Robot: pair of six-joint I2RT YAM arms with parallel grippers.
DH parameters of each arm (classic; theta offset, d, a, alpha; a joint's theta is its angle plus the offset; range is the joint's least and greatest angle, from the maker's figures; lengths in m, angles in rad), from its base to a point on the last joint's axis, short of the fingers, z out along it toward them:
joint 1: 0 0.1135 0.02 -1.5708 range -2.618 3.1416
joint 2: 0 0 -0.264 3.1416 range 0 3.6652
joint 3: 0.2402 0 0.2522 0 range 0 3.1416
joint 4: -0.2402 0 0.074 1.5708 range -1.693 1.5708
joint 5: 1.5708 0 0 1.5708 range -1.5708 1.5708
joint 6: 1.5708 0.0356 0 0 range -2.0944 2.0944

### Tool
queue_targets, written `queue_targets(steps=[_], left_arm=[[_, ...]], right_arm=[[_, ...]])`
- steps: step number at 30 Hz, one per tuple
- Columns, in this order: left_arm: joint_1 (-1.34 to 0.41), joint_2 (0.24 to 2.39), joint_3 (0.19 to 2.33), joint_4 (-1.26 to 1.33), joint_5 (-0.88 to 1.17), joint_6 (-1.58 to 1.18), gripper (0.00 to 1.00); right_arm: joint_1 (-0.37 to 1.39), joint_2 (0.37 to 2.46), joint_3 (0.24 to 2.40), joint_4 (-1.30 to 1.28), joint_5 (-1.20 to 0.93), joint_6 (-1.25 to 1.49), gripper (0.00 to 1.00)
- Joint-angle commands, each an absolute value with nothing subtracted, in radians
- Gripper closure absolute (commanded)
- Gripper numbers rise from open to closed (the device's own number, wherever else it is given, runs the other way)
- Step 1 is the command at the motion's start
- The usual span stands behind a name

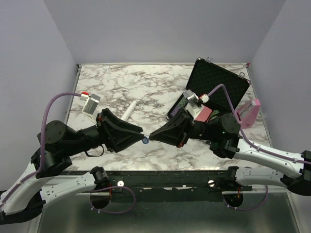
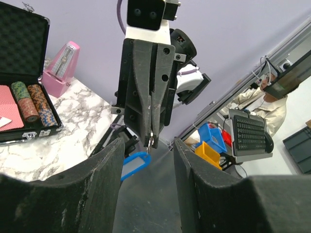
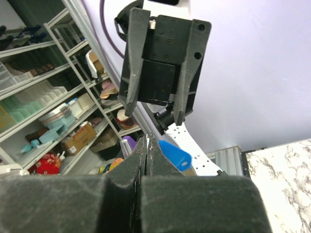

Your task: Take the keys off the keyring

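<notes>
Both grippers meet above the table's front middle. My right gripper (image 1: 151,136) is shut on the thin silvery keyring (image 2: 151,141), which sticks out of its tips as a sliver (image 3: 149,137). The blue-headed key (image 2: 133,164) hangs from the ring beside the right fingertips, and also shows in the right wrist view (image 3: 175,154) and the top view (image 1: 145,141). Its blade is hidden. My left gripper (image 2: 148,143) is open, its jaws standing wide on either side of the ring and key without touching them. It faces the right gripper (image 3: 147,141) tip to tip.
A white stick-like tool (image 1: 129,111) lies behind the grippers. An open black case (image 1: 218,82) with poker chips (image 2: 29,102) and a pink metronome (image 1: 250,112) stand at the right.
</notes>
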State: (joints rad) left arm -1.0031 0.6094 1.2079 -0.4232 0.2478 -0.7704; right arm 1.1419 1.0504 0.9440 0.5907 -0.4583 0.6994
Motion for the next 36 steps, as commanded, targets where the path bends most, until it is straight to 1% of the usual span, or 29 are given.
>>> queue_targets(steps=[1,5,10,15,19,27,31,36], left_arm=[[-1.015,0.588,1.154,-0.350,0.261,-0.742,0.49],[-1.020,0.563,1.140,-0.368,0.238,-0.721,0.52],[-1.020,0.557,1.137,-0.413,0.222,-0.672,0.52],[-1.020,0.519,1.101,-0.388,0.200,-0.667,0.53],[-1.020,0.496,1.100,-0.423,0.161,-0.653,0.55],[-1.019,0.508,1.106,-0.440,0.149,-0.637,0.56],[-1.020,0.532,1.123,-0.460,0.143,-0.627,0.59],[-1.020,0.537,1.121,-0.456,0.143,-0.626,0.64]], right_arm=[[1.149,1.022,0.901,0.661,-0.364,0.715,0.99],[1.149,1.023,0.900,0.672,-0.348,0.719,0.99],[1.149,1.068,0.948,0.637,-0.380,0.713,0.99],[1.149,1.089,0.934,0.664,-0.394,0.735,0.99],[1.150,1.112,0.949,0.676,-0.416,0.752,0.99],[1.150,1.143,0.980,0.669,-0.436,0.769,0.99],[1.150,1.144,0.977,0.667,-0.439,0.767,0.99],[1.149,1.155,0.983,0.667,-0.445,0.769,0.99]])
